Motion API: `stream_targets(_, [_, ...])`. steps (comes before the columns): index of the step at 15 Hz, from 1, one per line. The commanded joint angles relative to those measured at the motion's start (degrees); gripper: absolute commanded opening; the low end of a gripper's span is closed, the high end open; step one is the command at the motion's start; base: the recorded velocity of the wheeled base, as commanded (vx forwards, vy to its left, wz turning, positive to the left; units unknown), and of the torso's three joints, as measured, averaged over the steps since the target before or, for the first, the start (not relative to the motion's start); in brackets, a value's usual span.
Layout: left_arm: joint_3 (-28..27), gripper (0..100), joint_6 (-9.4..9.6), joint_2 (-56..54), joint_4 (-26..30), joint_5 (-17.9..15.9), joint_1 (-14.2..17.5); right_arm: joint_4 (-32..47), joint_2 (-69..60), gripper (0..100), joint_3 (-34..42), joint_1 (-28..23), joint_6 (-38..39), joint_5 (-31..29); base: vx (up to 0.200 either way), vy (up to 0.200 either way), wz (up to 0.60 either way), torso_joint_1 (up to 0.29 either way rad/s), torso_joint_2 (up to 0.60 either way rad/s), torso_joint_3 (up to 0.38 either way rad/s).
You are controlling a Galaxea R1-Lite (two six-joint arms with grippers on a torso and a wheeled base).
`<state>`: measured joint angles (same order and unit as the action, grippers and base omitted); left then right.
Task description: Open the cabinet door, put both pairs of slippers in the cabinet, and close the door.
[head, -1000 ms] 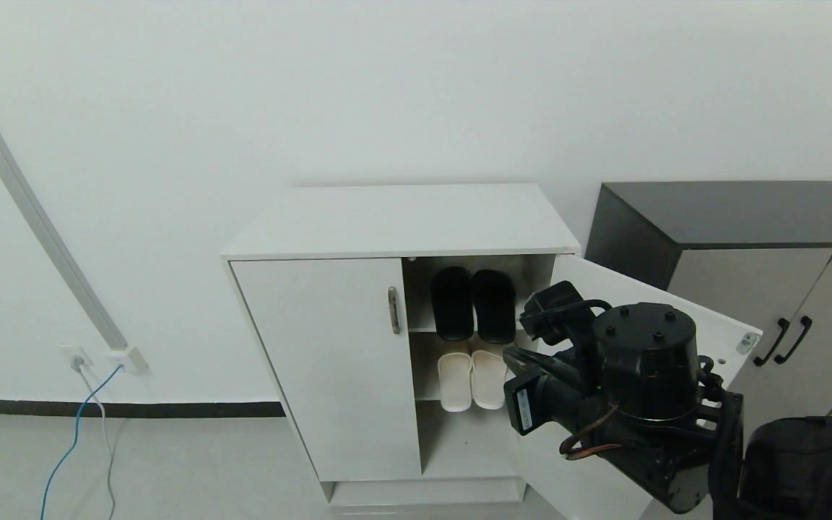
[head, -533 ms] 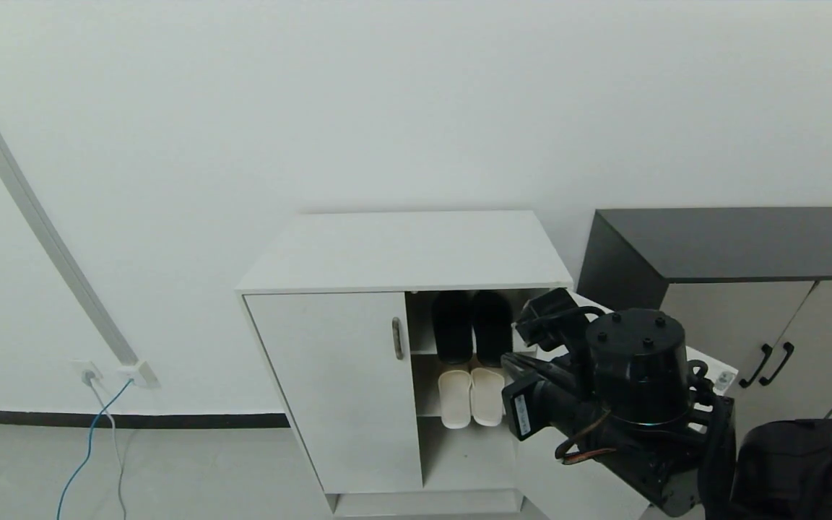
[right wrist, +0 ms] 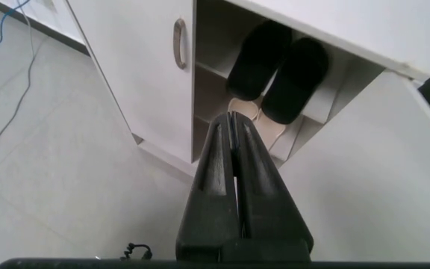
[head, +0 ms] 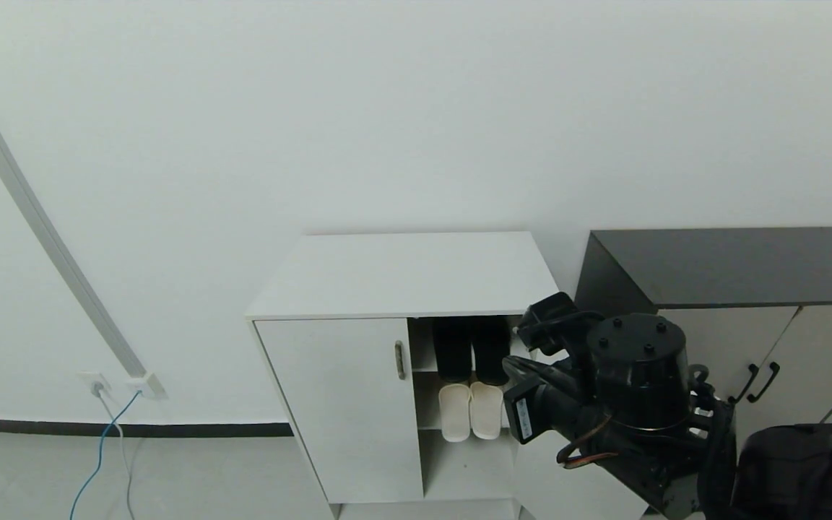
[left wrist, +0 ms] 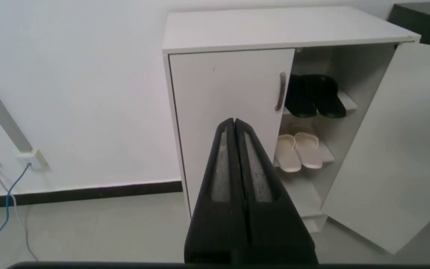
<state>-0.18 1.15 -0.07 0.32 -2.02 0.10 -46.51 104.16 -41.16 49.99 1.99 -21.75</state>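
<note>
The white cabinet point(head: 401, 274) stands against the wall with its left door point(head: 344, 404) closed and its right door point(left wrist: 405, 149) swung open. Black slippers point(head: 470, 350) sit on the upper shelf, white slippers point(head: 470, 412) on the shelf below; both pairs also appear as black slippers point(left wrist: 316, 96) and white slippers point(left wrist: 298, 151). My left gripper point(left wrist: 234, 123) is shut and empty, well back from the cabinet front. My right gripper point(right wrist: 232, 118) is shut and empty, in front of the open side, with the black slippers point(right wrist: 278, 71) beyond it.
A grey cabinet with a dark top point(head: 734, 263) and black handles point(head: 755, 383) stands right beside the open door. Wall sockets with a blue cable point(head: 123, 383) are at the lower left. Bare floor point(left wrist: 88, 224) lies before the cabinet.
The whole head picture has shifted: the cabinet now sits lower and smaller, so the camera has moved back. The slippers rest on the same shelves, and the right door stays open.
</note>
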Motion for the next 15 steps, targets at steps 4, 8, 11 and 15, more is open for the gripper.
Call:
stream_targets(4, [0.01, 0, 0.00, 0.07, 0.03, 0.00, -0.01, -0.25, 0.26, 0, 0.29, 0.02, -0.05, -0.05, 0.000, 0.000, 0.00, 0.028, -0.07, -0.038])
stream_targets(8, [0.01, 0, 0.00, 0.07, 0.03, 0.00, -0.01, -0.25, 0.35, 0, 0.37, 0.02, -0.14, -0.05, 0.000, 0.000, 0.00, 0.000, 0.00, 0.000])
stream_targets(11, [0.01, 0, 0.00, 0.07, 0.03, 0.00, -0.01, -0.25, 0.35, 0, 0.73, -0.07, -0.76, 0.04, 0.000, 0.000, 0.00, 0.000, 0.00, 0.000])
stream_targets(15, [0.01, 0, 0.00, 0.07, 0.03, 0.00, -0.01, -0.25, 0.26, 0, 0.73, -0.07, -0.76, 0.04, 0.000, 0.000, -0.15, 0.001, 0.00, 0.001])
